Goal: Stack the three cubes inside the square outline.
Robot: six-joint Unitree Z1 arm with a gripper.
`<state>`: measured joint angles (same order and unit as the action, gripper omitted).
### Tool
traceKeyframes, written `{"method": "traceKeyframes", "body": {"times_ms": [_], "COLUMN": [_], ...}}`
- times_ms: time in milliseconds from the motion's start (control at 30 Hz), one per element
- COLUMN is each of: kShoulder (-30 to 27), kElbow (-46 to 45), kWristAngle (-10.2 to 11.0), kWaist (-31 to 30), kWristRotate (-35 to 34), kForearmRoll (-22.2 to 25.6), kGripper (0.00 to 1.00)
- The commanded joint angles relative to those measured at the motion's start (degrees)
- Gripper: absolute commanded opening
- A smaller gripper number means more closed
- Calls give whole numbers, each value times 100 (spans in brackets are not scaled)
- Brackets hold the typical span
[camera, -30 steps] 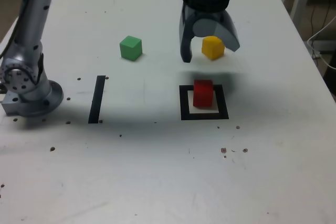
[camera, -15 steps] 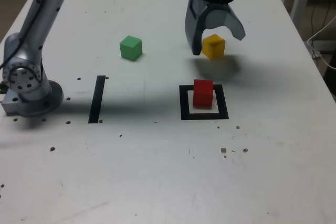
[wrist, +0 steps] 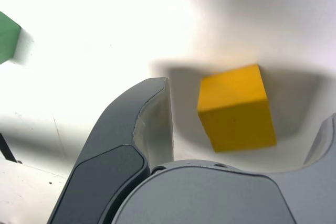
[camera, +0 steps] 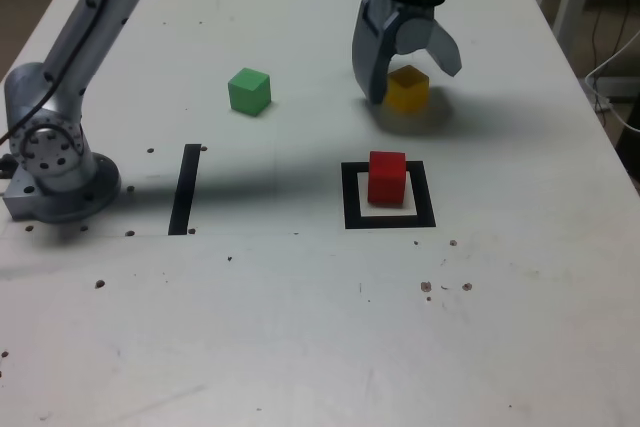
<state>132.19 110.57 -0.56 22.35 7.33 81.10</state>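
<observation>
Open hand (camera: pixel 416 75) poised over the yellow cube (camera: pixel 407 90)
Its fingers are spread apart on either side of the yellow cube, which sits on the white counter (camera: pixel 270 337); the red cube (camera: pixel 387 179) rests inside the square black tape outline (camera: pixel 352 219), and the green cube (camera: pixel 250 92) lies toward the exterior view's left, beyond the top end of the straight black tape strip (camera: pixel 185 190)

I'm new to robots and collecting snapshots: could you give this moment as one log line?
gripper: open, over yellow cube | red cube: inside square outline | green cube: apart on table
</observation>
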Motion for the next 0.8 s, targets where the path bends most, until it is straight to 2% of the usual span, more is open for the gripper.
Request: {"method": "traceKeyframes", "body": {"times_ms": [0, 100, 233, 333, 767], "kShoulder": [69, 114, 133, 135, 115], "kElbow": [50, 87, 111, 118, 72], "kWristAngle": [-25, -57, -74, -74, -81], "kWaist": [26, 40, 38, 34, 24], "kWristRotate": [34, 80, 171, 240, 269], "kForearmRoll": [65, 109, 88, 65, 84], "kGripper": [79, 66, 44, 32, 31]}}
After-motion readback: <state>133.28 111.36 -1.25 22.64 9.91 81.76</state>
